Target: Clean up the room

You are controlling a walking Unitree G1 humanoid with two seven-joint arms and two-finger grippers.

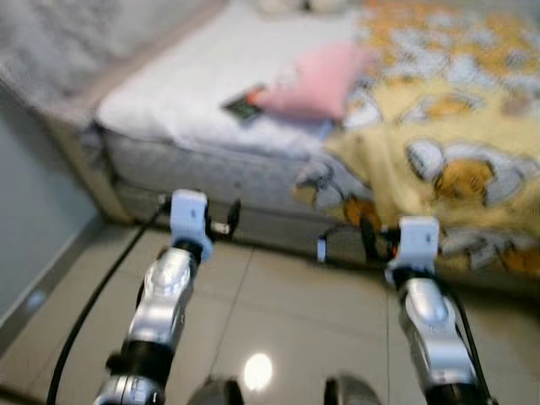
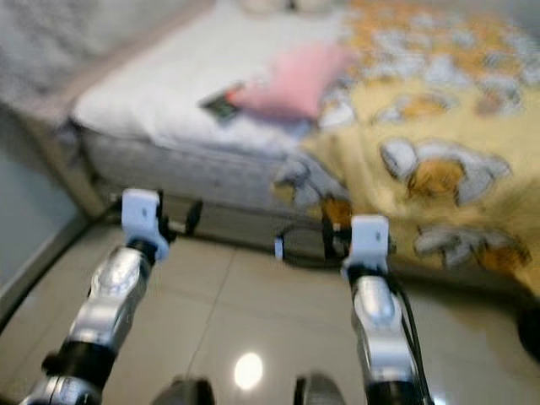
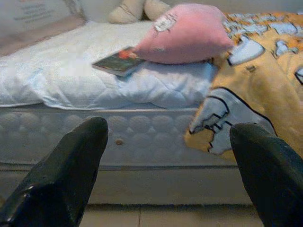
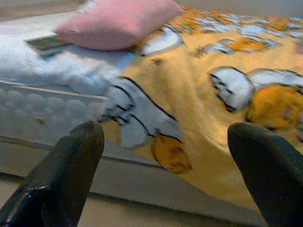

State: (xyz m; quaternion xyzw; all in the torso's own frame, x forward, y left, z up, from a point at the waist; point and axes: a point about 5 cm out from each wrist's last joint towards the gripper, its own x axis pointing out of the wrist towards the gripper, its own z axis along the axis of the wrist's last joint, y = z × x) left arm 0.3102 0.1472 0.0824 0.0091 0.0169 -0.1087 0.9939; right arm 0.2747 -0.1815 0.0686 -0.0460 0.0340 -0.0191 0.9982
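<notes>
A bed with a white quilted mattress stands ahead of me. On it lie a pink pillow and a dark book touching the pillow's edge. A yellow cartoon-print blanket covers the bed's right part and hangs over its side. My left gripper is held out over the tiled floor, short of the bed's side, open and holding nothing. My right gripper is level with it near the hanging blanket, also open and holding nothing. The eye views are blurred.
A grey wall and skirting run along the left. A black cable runs down from my left gripper. Another dark cable loop hangs from my right gripper. Beige cushions sit at the bed's far end.
</notes>
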